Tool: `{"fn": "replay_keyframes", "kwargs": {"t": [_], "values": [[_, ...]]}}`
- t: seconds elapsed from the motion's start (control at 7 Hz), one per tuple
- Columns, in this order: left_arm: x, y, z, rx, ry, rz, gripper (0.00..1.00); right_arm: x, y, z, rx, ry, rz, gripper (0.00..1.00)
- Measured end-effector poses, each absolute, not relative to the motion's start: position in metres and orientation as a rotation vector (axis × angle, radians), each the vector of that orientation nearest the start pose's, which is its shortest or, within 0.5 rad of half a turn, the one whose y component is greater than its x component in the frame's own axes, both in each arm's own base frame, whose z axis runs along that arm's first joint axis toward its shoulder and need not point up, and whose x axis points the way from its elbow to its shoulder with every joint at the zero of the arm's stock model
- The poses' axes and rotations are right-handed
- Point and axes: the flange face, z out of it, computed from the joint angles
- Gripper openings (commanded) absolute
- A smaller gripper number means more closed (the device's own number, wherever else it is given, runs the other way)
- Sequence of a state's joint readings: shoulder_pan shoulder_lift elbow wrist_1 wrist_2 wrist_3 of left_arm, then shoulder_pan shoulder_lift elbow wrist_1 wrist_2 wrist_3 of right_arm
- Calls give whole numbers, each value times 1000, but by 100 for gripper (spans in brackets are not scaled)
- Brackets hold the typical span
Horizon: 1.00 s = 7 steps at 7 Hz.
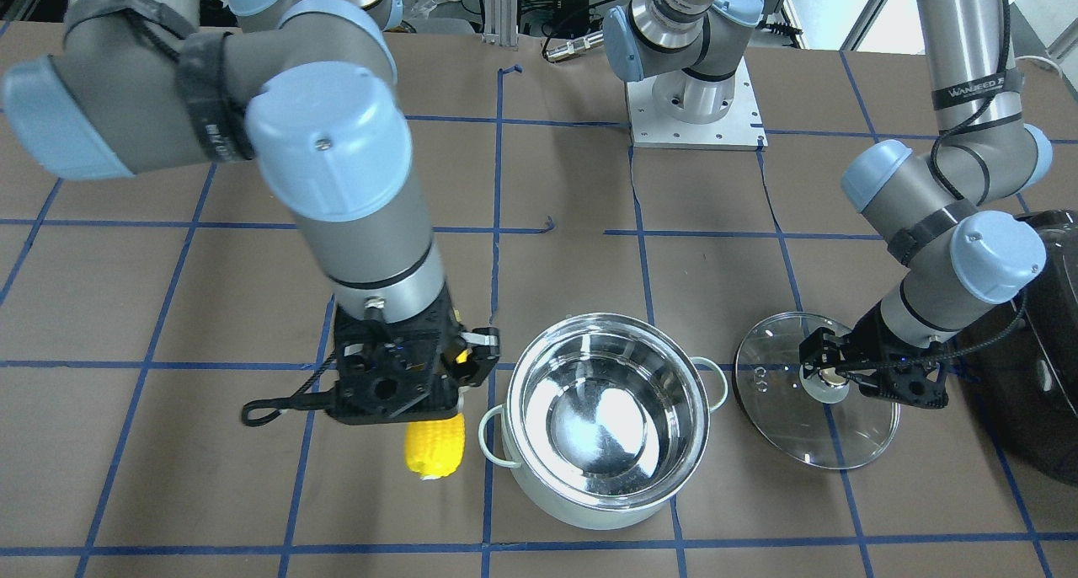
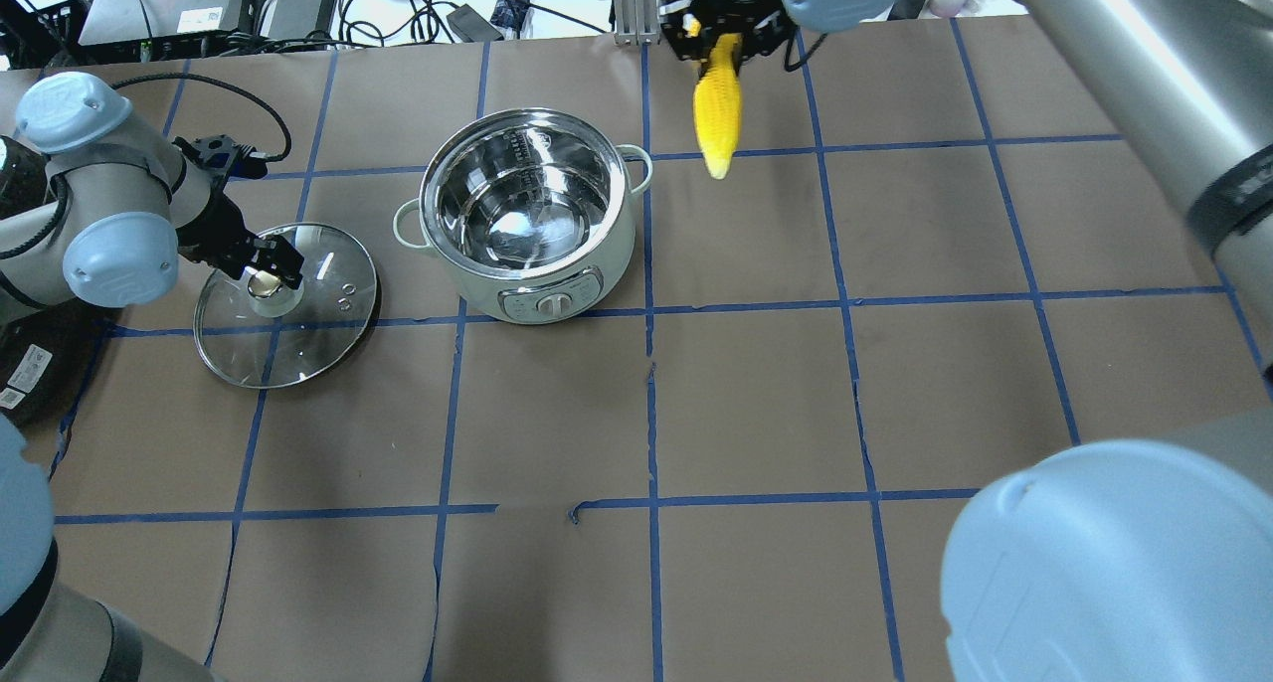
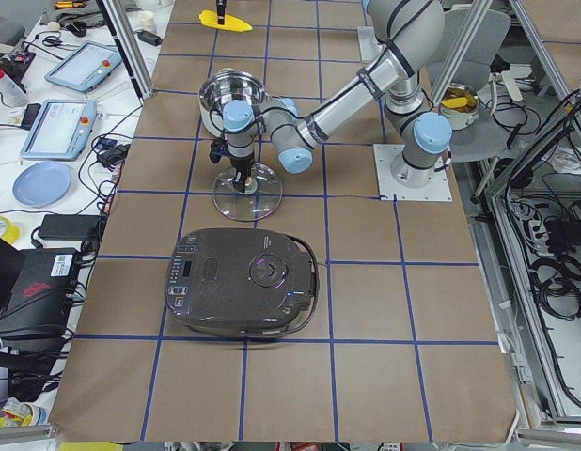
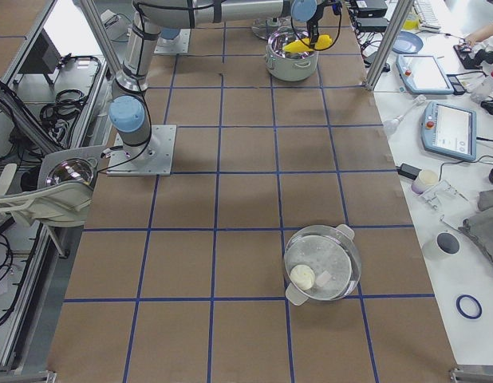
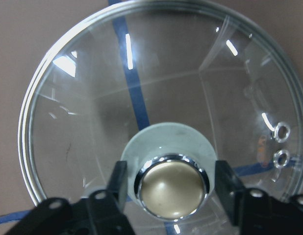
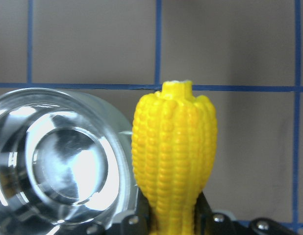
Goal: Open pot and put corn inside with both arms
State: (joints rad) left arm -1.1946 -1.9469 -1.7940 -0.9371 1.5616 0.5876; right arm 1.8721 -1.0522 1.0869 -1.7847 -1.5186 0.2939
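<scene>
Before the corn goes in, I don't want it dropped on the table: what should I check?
1. The lid is off the pot: ok, it lies apart beside it.
2. The pot is free inside: ok, empty.
3. The right hand holds the corn: ok, it is held level.
4. The corn is above the opening: not ok, it hangs outside the rim.
5. The left hand is free of the knob: ok, open; it straddles it.
</scene>
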Motion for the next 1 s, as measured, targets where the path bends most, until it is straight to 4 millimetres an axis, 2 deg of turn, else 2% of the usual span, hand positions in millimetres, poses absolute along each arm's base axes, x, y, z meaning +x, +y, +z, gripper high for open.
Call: {"fn": "replay_keyframes", "kwargs": {"t": [0.14, 0.29, 0.43, 0.71, 0.86, 1.0], "values": [[86, -592, 267, 336, 3130, -12, 100, 394, -626, 439, 39, 3010, -231, 18], [80, -592, 303, 347, 3143, 17, 100, 437, -610, 435, 64, 2992, -228, 18], [63, -591, 344, 382, 3146, 17, 100, 467, -602, 424, 50, 2987, -222, 18], [13, -582, 425, 369, 3143, -15, 100, 494, -605, 381, -24, 3016, -179, 18], [-9, -571, 459, 324, 3144, -31, 100, 500, -612, 357, -29, 3023, -164, 18], [-34, -558, 485, 260, 3144, -45, 100, 503, -618, 341, -34, 3026, -172, 18]]}}
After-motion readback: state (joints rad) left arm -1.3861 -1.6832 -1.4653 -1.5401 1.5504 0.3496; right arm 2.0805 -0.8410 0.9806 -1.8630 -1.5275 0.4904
